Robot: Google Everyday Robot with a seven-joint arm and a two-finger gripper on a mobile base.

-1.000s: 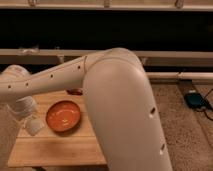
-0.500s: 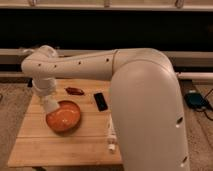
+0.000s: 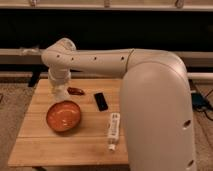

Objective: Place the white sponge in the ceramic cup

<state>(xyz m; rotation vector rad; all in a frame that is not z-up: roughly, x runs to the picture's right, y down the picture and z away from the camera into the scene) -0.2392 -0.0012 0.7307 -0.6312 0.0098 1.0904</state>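
1. Since the frame half a second back, your arm (image 3: 150,90) has swung right. Its bulky white link hides less of the wooden table (image 3: 35,145), and the white tube (image 3: 114,131) now shows whole.
2. Camera view: the gripper (image 3: 60,93) has shifted from the left of the orange bowl (image 3: 63,116) to just behind the bowl's back rim. It hangs off the wrist joint at the table's back-left.
3. Jaws closed. You cannot tell whether anything sits between them, because the tip is only a pale blur.
4. White sponge — not made out anywhere on the table. Ceramic cup — not made out either. The pale shape at the gripper tip cannot be told apart from the gripper itself.
5. The orange bowl sits left of centre where it was before, upright, and its inside looks bare.
6. A small reddish-brown item (image 3: 76,91) lies just right of the gripper, near the back edge.
7. A black flat object (image 3: 101,101) lies right of the bowl, apart from it.
8. The white tube lies lengthwise near the front right, beside the arm's big link.
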